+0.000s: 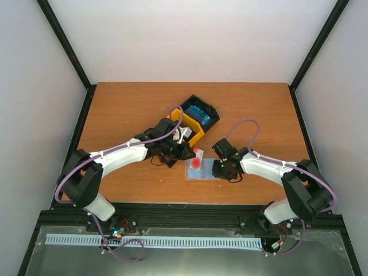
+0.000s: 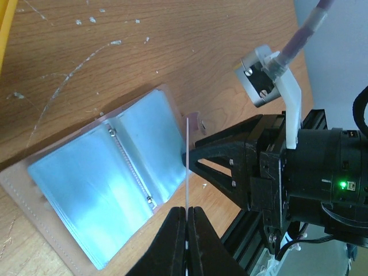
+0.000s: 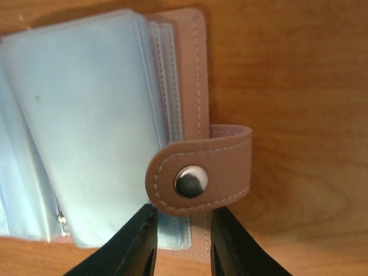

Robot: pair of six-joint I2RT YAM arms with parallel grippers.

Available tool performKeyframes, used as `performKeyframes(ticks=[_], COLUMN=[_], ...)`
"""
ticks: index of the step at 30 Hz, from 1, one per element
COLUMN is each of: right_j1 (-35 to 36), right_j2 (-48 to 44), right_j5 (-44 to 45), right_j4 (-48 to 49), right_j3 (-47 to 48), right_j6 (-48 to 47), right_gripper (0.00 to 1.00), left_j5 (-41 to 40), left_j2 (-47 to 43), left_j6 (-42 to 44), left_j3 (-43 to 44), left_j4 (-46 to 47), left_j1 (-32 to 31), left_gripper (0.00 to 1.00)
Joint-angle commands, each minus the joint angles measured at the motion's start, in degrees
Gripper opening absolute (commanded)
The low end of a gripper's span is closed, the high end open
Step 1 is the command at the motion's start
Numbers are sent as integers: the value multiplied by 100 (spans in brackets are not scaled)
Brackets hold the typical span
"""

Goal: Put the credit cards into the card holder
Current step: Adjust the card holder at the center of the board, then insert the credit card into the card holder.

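The card holder point(image 1: 202, 172) lies open on the desk point(image 1: 126, 109), pockets up, to receive the red-and-white credit card point(image 1: 197, 162) that the left gripper's point(image 2: 187, 218) jaws clamp edge-on over it. The right gripper point(image 3: 181, 241), jaws apart, sits at the snap tab point(image 3: 198, 175), probably to pin the holder flat.

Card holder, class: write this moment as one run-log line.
left claw: shut on credit card, edge-on at card holder | right claw: open, at snap tab | holder: lying open
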Motion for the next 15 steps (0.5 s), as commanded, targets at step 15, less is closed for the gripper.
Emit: performKeyframes(ticks=[15], right_j1=[-63], right_j2=[167], right_j5=[193], right_j4=[-205], right_j3=[436], right_j6=[-317], right_gripper=[48], left_j5=[-297], left_j2=[391], left_j6=[-769], left_j3=[-129], left_j4=[547], left_j1=[21], left_gripper=[1])
